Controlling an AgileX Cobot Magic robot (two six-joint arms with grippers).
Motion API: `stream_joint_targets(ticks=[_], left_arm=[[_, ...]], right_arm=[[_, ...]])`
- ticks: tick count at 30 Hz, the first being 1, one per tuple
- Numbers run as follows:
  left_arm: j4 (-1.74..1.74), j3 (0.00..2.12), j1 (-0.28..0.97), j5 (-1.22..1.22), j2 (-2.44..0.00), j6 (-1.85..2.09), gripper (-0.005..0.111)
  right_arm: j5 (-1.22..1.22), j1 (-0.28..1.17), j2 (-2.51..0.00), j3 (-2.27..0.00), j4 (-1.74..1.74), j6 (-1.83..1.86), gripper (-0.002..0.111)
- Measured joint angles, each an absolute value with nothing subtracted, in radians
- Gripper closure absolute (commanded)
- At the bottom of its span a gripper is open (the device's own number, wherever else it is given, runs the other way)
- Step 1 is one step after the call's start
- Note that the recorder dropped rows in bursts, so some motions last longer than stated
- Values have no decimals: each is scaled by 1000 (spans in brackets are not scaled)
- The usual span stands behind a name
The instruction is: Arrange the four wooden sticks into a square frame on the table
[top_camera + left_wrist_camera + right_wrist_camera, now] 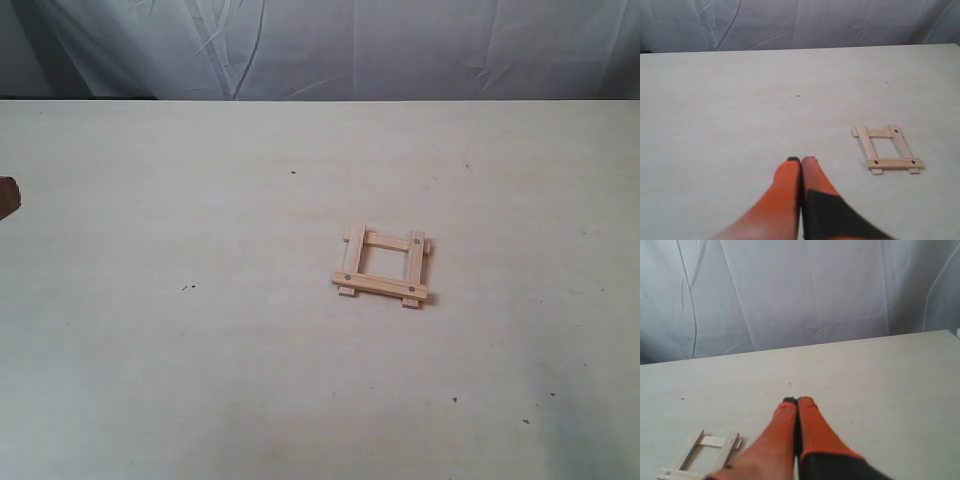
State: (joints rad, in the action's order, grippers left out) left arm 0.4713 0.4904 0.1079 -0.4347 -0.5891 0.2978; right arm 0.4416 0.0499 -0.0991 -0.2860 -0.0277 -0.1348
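The four wooden sticks lie as a small square frame (382, 266) on the table (200, 350), right of centre, ends overlapping and sticking out, dark dots at the corners. The left wrist view shows the frame (887, 149) off to one side of my left gripper (801, 161), whose orange fingers are pressed together with nothing between them. The right wrist view catches the frame (702, 455) beside my right gripper (797, 401), also shut and empty. Both grippers hang clear of the frame. In the exterior view only a dark brown bit of the left arm (8, 197) shows at the left edge.
A wrinkled white-grey cloth backdrop (330, 45) hangs behind the table's far edge. A few tiny dark specks (188, 288) dot the pale surface. Nothing else stands on the table.
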Motion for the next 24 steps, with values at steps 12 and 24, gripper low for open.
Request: stream_joint_targets(ticks=[12,24], left_arm=[[471,490,108,-435,-589,298,107],[471,490,108,-435,-589,298,107]], right_arm=[[402,46,-21,-183,-9,-115,109],[400,46,-6,-70,0,-14,109]])
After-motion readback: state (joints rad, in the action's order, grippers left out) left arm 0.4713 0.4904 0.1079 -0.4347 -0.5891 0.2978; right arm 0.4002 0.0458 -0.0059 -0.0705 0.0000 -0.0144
